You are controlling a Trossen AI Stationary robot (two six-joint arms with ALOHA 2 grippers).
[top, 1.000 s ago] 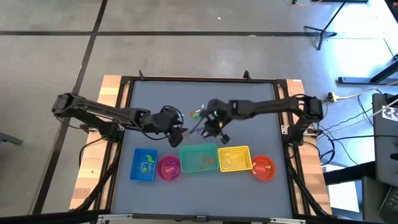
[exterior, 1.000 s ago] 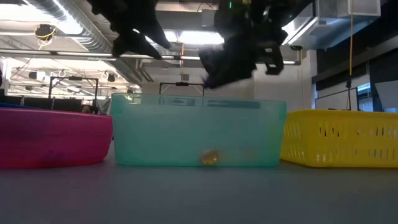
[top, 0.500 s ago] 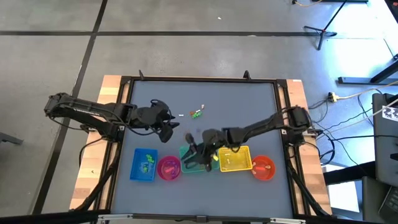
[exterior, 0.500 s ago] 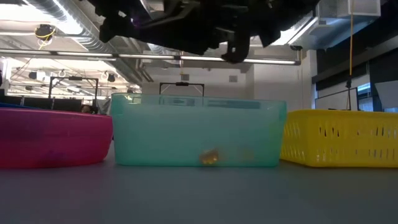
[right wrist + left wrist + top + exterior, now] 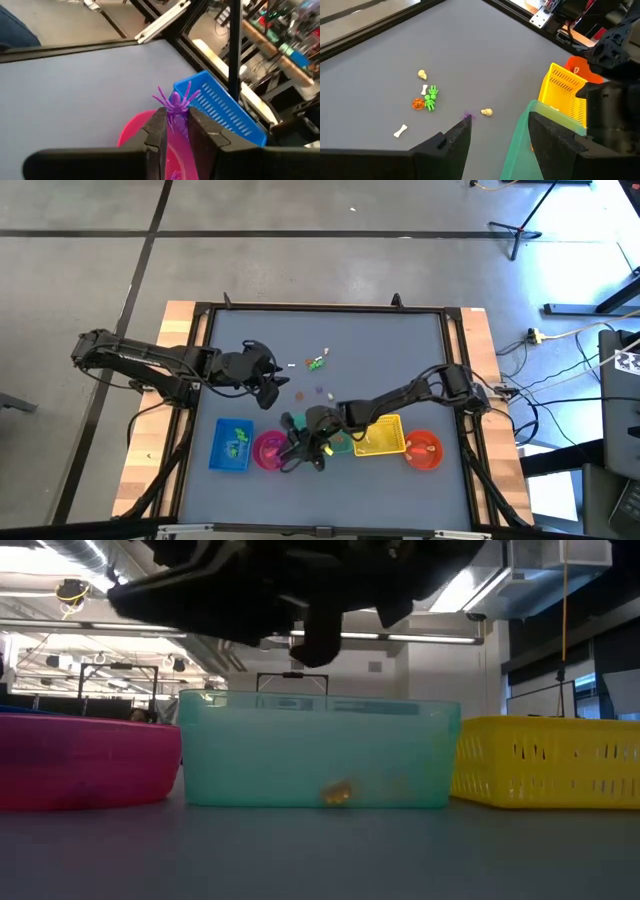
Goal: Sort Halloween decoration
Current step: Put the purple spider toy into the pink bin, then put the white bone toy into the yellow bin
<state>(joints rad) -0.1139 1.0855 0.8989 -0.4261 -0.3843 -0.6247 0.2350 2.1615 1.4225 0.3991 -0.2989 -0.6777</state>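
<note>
Right claw (image 5: 176, 131) clamped on a purple spider trinket (image 5: 175, 101), poised over the pink bowl (image 5: 135, 131) toward the bench's front edge, with the blue basket (image 5: 225, 107) just beside that bowl. Seen from above, same claw (image 5: 300, 452) reaching across the teal bin (image 5: 342, 442) to the pink bowl (image 5: 271, 450), in the row of containers along the front edge. Left claw (image 5: 497, 135) open and empty, waiting near the middle of the bench, left of centre (image 5: 275, 388).

Remaining loose trinkets grouped at mid-bench: two green skeletons (image 5: 431, 97), two orange pieces (image 5: 418, 103), two white bones (image 5: 400, 131), two pale skulls (image 5: 422, 75) (image 5: 486, 112), and a small purple bit (image 5: 467, 117). Orange trinkets already lying in the teal bin (image 5: 320, 755); yellow basket (image 5: 378, 436) and orange bowl (image 5: 424, 448) further toward the right edge.

Step in hand, by judgement: delivery of the purple spider to the pink bowl. Next move likely calls for parting the fingers squarely above the bowl, low enough that the light spider cannot bounce out or snag on a finger, then lifting clear toward the mid-bench cluster.
</note>
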